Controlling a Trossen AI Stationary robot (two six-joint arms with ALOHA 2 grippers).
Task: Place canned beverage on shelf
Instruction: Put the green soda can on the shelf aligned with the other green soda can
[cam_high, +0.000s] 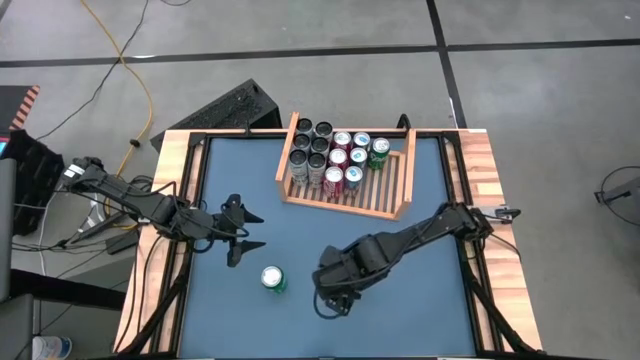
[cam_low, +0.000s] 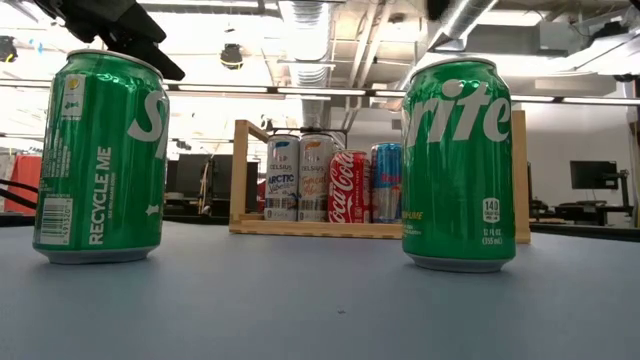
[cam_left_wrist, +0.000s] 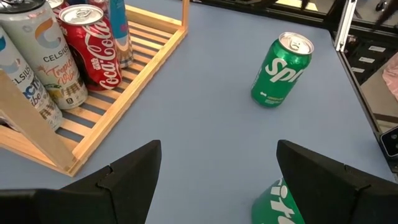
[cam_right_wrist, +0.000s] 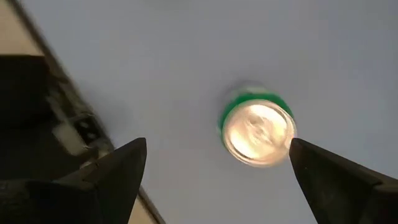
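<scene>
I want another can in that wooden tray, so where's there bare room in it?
The shelf's front right part and front strip are bare slats, bordered by the right wall and low front rim. The cans crowd its back and left. The blue table in front is mostly open.

You've got open blue tabletop (cam_high: 420, 300) between both Sprite cans (cam_high: 273, 279) and the shelf (cam_high: 346, 204), whose front right part is free slats; cans (cam_high: 325, 155) fill its back and left.
</scene>
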